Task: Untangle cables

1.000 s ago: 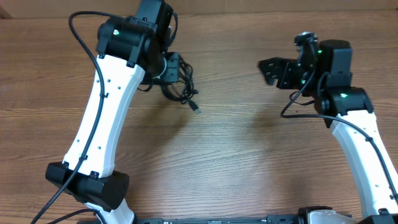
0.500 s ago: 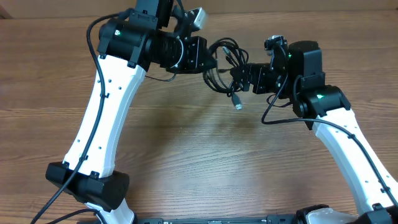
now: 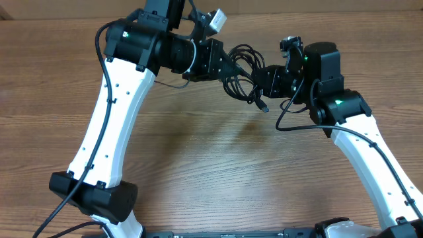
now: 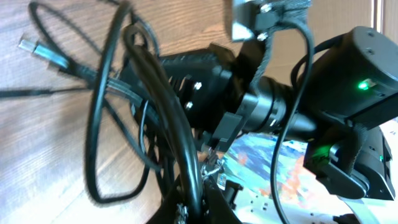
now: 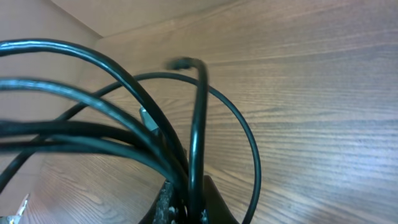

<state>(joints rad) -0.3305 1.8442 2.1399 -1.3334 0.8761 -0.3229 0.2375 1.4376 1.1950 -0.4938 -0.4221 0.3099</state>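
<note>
Table: brown wood-grain top, grain running L-R across whole view. Black rail sits along near edge, btwn the two arm bases. Cables hang above mid-top, not lying on it. Soft shadow on wood just below them.

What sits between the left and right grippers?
The cables, a tangled bundle spanning left gripper to right gripper, both shut on it; clearest in the overhead view.
</note>
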